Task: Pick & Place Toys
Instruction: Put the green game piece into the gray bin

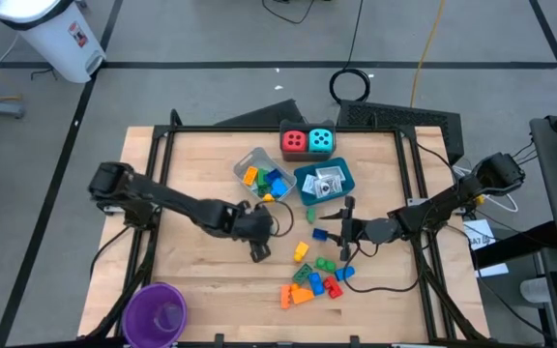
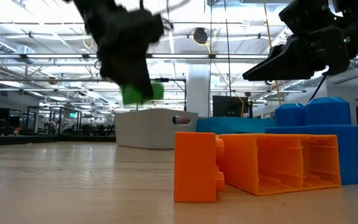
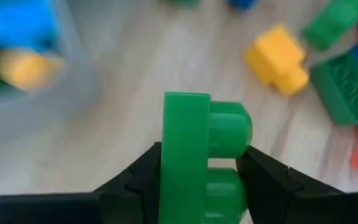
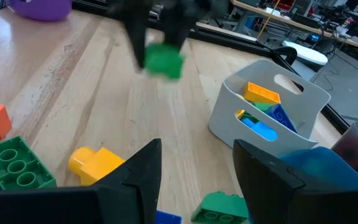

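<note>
arms: dark, jointed | fingers [image 4: 135, 171]: black (wedge-shaped) | cables: black

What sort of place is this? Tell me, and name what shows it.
Most likely a large open robotics lab or workshop. The low view shows ceiling trusses and rows of workstations behind the wooden table; the high view shows a grey taped floor, loose cables and a white bin.

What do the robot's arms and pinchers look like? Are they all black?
Pretty much. Both arms are dark, nearly black, built from chunky jointed pieces, with thin black cables looping beside them. The left gripper and the right gripper each end in two flat, wedge-shaped black fingers with angled tips. No stickers or writing show on them.
</note>
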{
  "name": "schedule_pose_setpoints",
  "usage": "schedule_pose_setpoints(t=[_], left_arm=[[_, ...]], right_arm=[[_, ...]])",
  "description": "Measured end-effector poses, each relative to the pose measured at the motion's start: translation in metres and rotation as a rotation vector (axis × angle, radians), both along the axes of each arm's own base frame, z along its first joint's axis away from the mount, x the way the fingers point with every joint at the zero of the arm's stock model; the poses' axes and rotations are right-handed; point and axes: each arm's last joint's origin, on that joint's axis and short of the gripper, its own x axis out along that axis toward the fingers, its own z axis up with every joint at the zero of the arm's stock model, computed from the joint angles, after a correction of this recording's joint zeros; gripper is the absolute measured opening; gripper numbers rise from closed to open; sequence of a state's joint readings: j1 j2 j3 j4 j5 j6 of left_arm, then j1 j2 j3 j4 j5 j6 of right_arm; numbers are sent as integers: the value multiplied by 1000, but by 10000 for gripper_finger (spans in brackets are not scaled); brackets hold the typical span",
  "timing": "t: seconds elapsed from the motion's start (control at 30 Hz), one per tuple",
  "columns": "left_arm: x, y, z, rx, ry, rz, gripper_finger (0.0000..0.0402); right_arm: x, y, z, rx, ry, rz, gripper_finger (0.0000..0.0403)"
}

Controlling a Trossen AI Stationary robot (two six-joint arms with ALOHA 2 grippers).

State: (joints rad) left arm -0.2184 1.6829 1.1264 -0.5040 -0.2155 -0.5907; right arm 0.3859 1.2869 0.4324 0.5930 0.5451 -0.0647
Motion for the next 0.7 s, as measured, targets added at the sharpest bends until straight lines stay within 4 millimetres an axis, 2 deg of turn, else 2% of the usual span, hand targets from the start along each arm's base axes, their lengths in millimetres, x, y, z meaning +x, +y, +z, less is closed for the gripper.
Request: schedule_pose_setpoints(t=[0.17,0.23,0.3,0.43,0.7], left_arm=[[-14,21,52,151,-180,80,171],[-20,36,65,207,-216,140,171],[-21,52,70,230,-226,189,171],[-19,83,65,218,-204,266,171],[-1,136,15,195,-65,374,171]], right_arm=[[0,0,0,0,0,0,169],[0,0,0,0,0,0,169],[0,0,0,0,1,0,169],[0,0,0,0,1,0,169],[0,0,-1,-5,13,0,169]])
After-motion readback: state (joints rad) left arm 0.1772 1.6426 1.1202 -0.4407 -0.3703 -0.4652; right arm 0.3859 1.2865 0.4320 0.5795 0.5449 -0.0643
